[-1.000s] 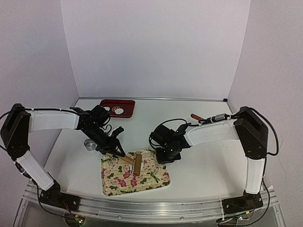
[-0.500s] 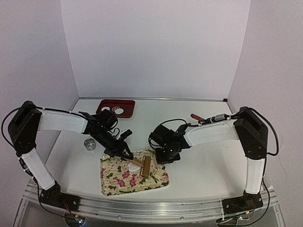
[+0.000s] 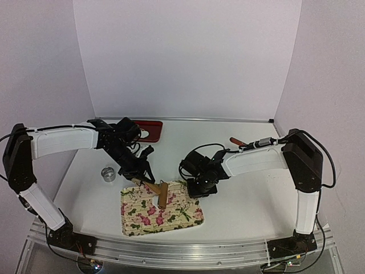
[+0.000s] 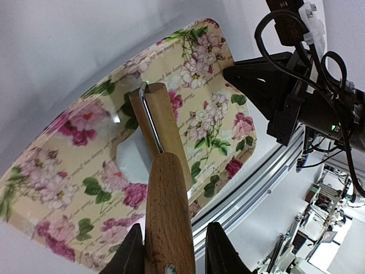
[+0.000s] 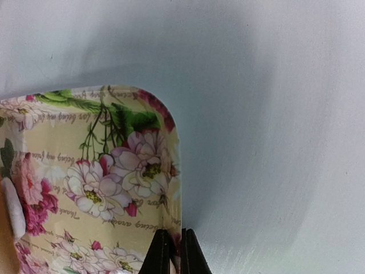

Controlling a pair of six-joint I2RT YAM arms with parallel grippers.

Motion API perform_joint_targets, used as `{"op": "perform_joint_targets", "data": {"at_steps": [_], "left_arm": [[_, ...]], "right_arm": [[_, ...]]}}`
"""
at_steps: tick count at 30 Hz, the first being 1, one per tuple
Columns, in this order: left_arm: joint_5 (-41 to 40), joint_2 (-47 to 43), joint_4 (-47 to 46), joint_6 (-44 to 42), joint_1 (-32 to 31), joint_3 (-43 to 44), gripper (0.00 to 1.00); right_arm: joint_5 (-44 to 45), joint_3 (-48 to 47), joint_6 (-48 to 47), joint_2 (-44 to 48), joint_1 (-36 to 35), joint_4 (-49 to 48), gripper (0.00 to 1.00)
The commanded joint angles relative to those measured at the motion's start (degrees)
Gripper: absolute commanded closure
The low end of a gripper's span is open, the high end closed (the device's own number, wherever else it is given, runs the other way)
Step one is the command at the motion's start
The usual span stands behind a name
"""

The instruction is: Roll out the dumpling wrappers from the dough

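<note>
Left gripper (image 4: 171, 254), centre-left in top view, clamped on roller (image 4: 165, 188) handle. Roller head lay over white dumpling wrapper (image 4: 132, 162) mid floral tray (image 3: 142, 220), lower centre. Right gripper (image 5: 171, 251) pinched tight on tray's right rim.

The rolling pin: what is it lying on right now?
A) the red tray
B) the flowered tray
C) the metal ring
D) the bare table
B: the rolling pin lies across the flowered tray, over a flat white piece of dough, with its handle pinched in the left gripper.
</note>
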State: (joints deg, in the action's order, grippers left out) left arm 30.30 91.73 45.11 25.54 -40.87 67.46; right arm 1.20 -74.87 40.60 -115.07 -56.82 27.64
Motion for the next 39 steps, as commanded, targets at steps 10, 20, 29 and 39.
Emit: {"op": "perform_joint_targets", "data": {"at_steps": [10,20,29,39], "left_arm": [[-3.0,-7.6,8.7,1.9,1.8,-0.9,1.00],[-2.1,-3.7,4.9,0.2,1.7,-2.3,1.00],[-3.6,-0.7,4.8,-2.0,1.8,-4.7,1.00],[-5.9,0.8,3.9,-3.0,1.7,-10.1,1.00]], "right_arm": [[2.1,-0.9,-0.6,-0.9,0.1,4.3,1.00],[2.7,-0.8,-0.7,-0.5,0.0,4.4,1.00],[3.1,-0.9,-0.8,-0.3,0.0,4.4,1.00],[3.1,-1.3,-1.2,-0.6,0.0,4.4,1.00]]}}
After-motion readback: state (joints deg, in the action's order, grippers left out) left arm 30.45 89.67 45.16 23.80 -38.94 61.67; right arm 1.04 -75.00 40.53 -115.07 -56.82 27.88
